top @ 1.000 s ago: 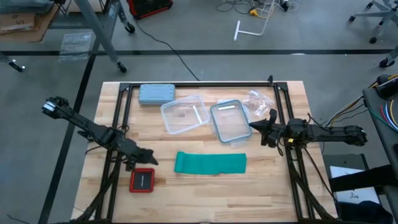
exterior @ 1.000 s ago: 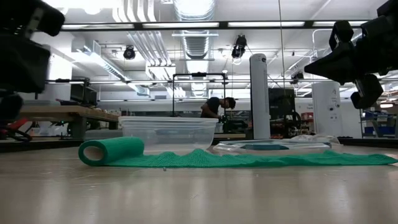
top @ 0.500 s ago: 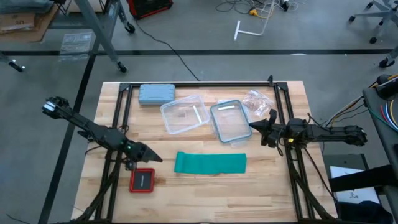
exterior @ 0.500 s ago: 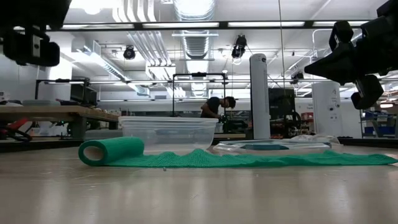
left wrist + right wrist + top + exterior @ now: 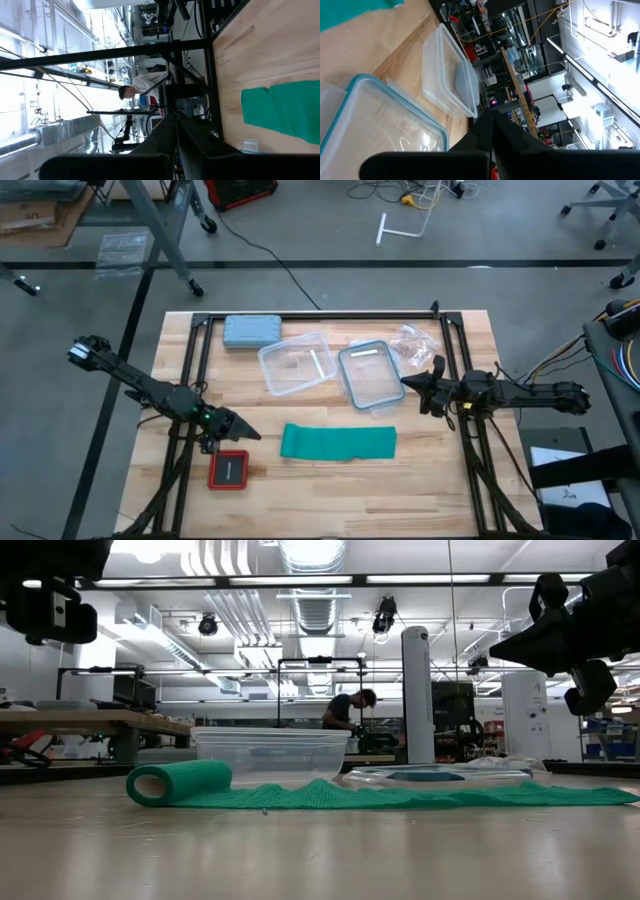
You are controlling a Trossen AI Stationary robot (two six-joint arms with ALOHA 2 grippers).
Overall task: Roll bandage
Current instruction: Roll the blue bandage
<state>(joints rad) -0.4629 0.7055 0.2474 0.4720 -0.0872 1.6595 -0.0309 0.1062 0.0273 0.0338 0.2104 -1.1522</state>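
The teal-green bandage (image 5: 338, 442) lies flat on the wooden table, a little near of its middle. Its left end is rolled into a small cylinder (image 5: 178, 783), and the rest stretches out as a rippled band (image 5: 420, 796). My left gripper (image 5: 250, 434) hovers shut above the table just left of the rolled end, touching nothing. My right gripper (image 5: 408, 383) hangs shut above the table's right half, over the teal-rimmed lid's right edge and far-right of the bandage. The band's end also shows in the left wrist view (image 5: 282, 110).
Behind the bandage stand a clear plastic container (image 5: 296, 364) and a teal-rimmed clear lid (image 5: 369, 375). A grey-blue case (image 5: 251, 330) lies far left, a crumpled clear bag (image 5: 413, 343) far right, and a red-and-black block (image 5: 229, 470) near left. A person (image 5: 348, 710) is in the room behind.
My left gripper has risen and moved a little toward the bandage's rolled end. The bandage and my right gripper have stayed where they were.
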